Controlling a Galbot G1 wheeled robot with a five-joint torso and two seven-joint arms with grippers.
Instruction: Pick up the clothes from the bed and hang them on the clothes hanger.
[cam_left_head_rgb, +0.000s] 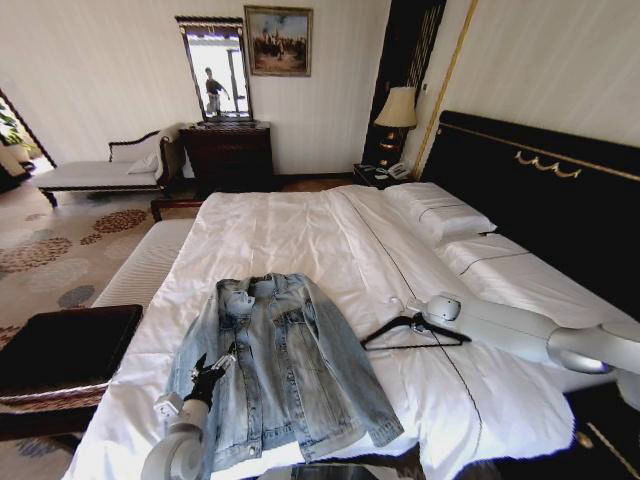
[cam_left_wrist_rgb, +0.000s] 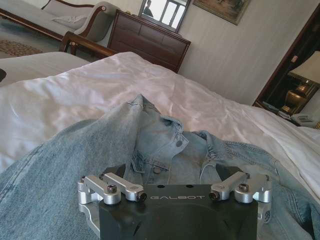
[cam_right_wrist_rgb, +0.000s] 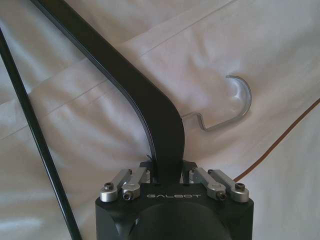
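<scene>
The clothes, a light-blue denim jacket (cam_left_head_rgb: 285, 365), lie flat and face up on the white bed (cam_left_head_rgb: 300, 235), collar toward the far end. My left gripper (cam_left_head_rgb: 212, 368) hovers over the jacket's left front, open. In the left wrist view its dark fingers (cam_left_wrist_rgb: 119, 171) stand spread apart over the denim (cam_left_wrist_rgb: 165, 145), near the collar and buttons. The black clothes hanger (cam_left_head_rgb: 415, 335) lies on the sheet to the right of the jacket. My right gripper (cam_left_head_rgb: 420, 322) is shut on the hanger's arm (cam_right_wrist_rgb: 130, 90) just below the metal hook (cam_right_wrist_rgb: 235, 102).
A tall black headboard (cam_left_head_rgb: 540, 190) and white pillows (cam_left_head_rgb: 440, 215) lie to the right. A pale padded bench (cam_left_head_rgb: 145, 265) and a dark low table (cam_left_head_rgb: 65, 345) flank the bed's left side. A dresser with a mirror (cam_left_head_rgb: 228, 155) and a chaise (cam_left_head_rgb: 100, 172) stand by the far wall.
</scene>
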